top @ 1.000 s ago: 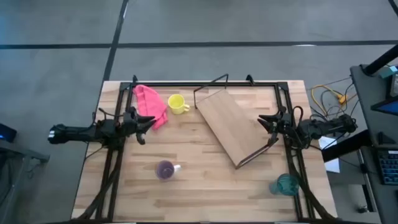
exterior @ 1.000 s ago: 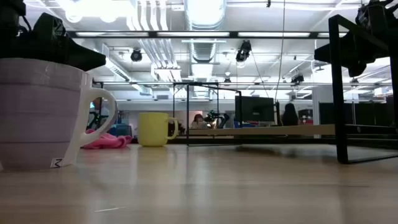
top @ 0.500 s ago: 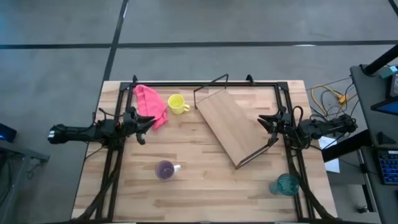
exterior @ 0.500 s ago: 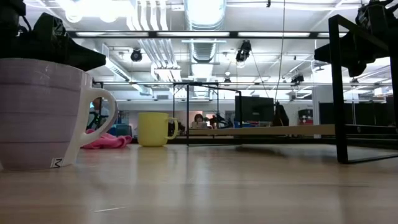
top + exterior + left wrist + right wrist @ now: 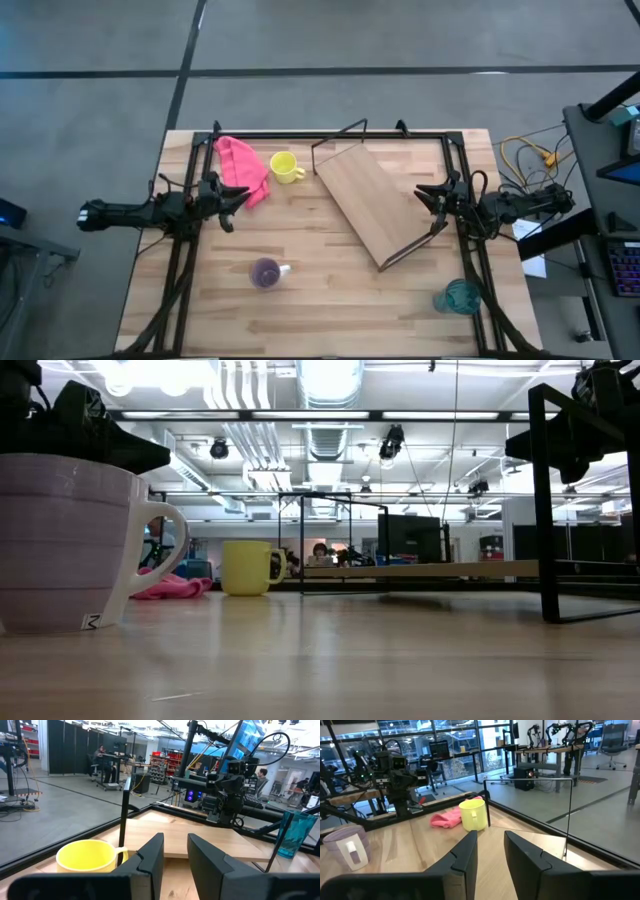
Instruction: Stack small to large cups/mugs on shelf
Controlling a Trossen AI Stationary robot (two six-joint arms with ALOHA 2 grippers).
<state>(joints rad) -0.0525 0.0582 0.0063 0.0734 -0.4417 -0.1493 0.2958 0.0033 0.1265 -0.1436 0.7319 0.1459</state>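
Note:
The yellow mug [image 5: 285, 166] stands upright near the table's far edge, beside the shelf [image 5: 375, 205], a light wooden board in a black wire frame lying askew at the middle. The purple mug [image 5: 265, 272] stands toward the near edge, its pale handle pointing right. The teal cup [image 5: 460, 297] stands at the near right corner. My left gripper [image 5: 238, 197] hovers open at the table's left side, facing the shelf. My right gripper [image 5: 424, 195] hovers open at the shelf's right edge. Neither touches anything.
A pink cloth [image 5: 240, 168] lies crumpled at the far left, just left of the yellow mug. Black frame rails [image 5: 330, 135] run along the far edge and both sides. Bare tabletop [image 5: 330, 290] lies between the purple mug and the teal cup.

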